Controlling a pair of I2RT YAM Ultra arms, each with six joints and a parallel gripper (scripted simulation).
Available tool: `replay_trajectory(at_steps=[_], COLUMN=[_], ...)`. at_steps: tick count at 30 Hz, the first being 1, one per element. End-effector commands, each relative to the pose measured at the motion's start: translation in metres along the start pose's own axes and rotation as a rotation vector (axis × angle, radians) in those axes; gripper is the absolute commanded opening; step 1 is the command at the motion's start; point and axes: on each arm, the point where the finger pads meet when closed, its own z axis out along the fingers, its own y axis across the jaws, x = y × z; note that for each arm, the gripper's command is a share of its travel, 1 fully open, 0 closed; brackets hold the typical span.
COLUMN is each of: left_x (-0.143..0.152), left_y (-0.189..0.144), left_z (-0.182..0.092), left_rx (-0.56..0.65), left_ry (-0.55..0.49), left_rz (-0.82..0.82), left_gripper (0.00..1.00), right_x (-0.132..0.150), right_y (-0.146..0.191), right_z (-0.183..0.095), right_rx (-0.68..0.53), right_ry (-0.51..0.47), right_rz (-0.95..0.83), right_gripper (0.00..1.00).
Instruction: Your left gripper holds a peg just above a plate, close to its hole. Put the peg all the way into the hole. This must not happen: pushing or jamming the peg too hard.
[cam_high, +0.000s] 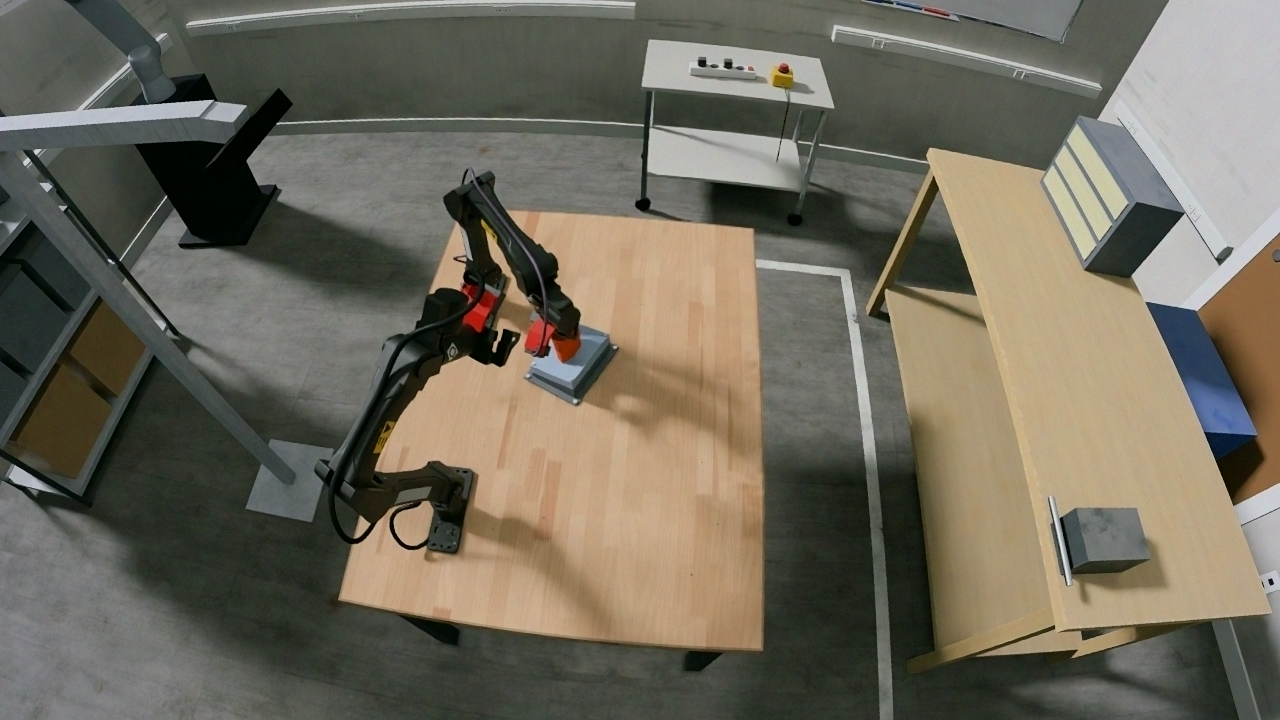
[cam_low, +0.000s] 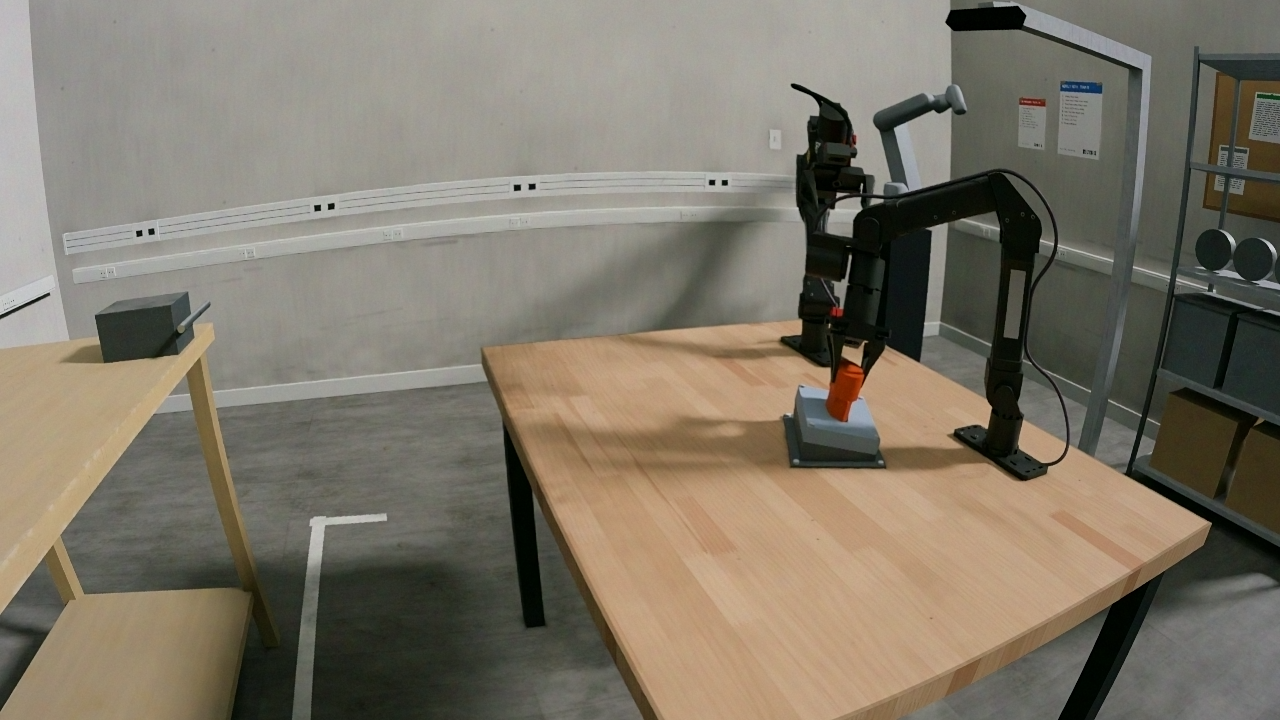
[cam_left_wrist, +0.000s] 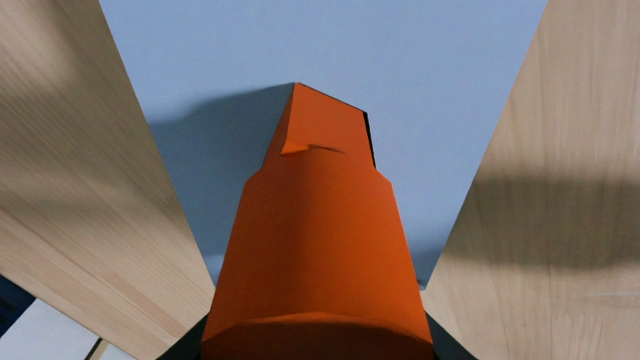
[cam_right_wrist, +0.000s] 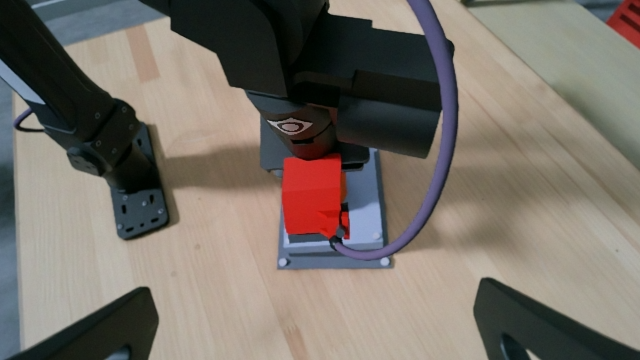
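An orange peg (cam_high: 566, 348) (cam_low: 844, 392) (cam_left_wrist: 317, 225) has a wide upper part and a narrower, angular lower end. My left gripper (cam_low: 852, 362) (cam_left_wrist: 317, 304) is shut on its upper part. The lower end meets the blue-grey plate (cam_high: 586, 363) (cam_low: 832, 443) (cam_left_wrist: 425, 75) (cam_right_wrist: 362, 210) and covers most of the hole. A thin black strip of the hole (cam_left_wrist: 369, 136) shows along the peg's right edge in the left wrist view. The wide part stands above the plate; how deep the tip sits is hidden. My right gripper (cam_right_wrist: 316, 298) is open and empty, beside the plate.
The wooden table (cam_high: 644, 537) (cam_low: 680, 582) carries both arm bases. The left arm's red camera mount (cam_right_wrist: 312, 195) and purple cable (cam_right_wrist: 447, 125) hang over the plate in the right wrist view. The right arm's gripper is close to the left one in the top view.
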Motion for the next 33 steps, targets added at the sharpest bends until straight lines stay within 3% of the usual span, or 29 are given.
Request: replay_trajectory(at_steps=[1, 33], left_x=[0.005, 0.001], left_y=[0.007, 0.004], left_z=[-0.015, -0.005], left_rx=[-0.038, -0.02], left_ry=[-0.014, -0.006], left_rz=[-0.019, -0.005], left_gripper=[0.39, 0.39], right_x=[-0.01, -0.01], right_y=[0.0, 0.0], right_z=[-0.012, -0.012], right_rx=[0.005, 0.005], right_ry=[-0.039, -0.039], right_rz=[0.0, 0.0], right_gripper=[1.0, 1.0])
